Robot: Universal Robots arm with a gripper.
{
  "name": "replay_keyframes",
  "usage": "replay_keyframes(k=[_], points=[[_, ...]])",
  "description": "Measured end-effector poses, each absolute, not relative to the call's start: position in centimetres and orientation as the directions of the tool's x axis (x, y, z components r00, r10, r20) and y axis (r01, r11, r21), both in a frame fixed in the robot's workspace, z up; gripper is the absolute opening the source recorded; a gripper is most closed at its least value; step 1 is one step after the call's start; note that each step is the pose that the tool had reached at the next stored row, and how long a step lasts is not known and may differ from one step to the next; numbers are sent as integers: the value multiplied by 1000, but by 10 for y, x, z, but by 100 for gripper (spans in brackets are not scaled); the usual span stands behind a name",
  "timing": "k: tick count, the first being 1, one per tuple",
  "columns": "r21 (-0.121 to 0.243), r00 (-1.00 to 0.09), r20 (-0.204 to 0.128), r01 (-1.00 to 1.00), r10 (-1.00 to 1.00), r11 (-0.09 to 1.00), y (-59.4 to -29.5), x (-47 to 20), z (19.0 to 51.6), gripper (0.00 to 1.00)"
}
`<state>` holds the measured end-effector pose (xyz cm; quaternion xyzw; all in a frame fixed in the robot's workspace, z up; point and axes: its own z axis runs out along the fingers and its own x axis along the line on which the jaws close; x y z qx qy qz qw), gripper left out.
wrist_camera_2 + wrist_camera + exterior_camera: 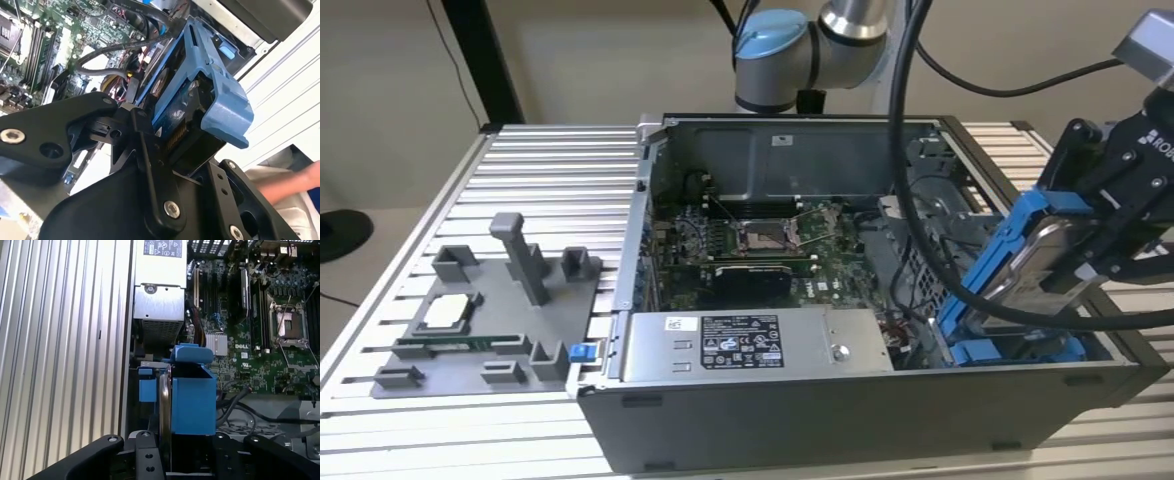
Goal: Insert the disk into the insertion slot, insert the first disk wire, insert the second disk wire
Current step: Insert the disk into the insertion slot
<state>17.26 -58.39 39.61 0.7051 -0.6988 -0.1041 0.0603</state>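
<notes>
1 tilted disk [1045,250] in the pincer [1098,255], just above the insertion slot [1021,347]

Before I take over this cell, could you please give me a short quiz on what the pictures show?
1. True or false: the disk is held tilted, not level.
2. The gripper is shut on: A a cable; B the disk; C a memory stick.
3. On which side of the computer case, in the exterior view, does the grey fixture stand?
Key: 1 true; 2 B; 3 the exterior view's left.
</notes>
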Motion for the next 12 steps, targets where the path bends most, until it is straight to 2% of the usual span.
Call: replay_keyframes(k=[7,8,12], points=[[230,2,-64,-973,-998,-17,-584,173,389,0],[230,2,-64,-973,-998,-17,-584,173,389,100],[230,2,-64,-973,-998,-17,-584,173,391,100]])
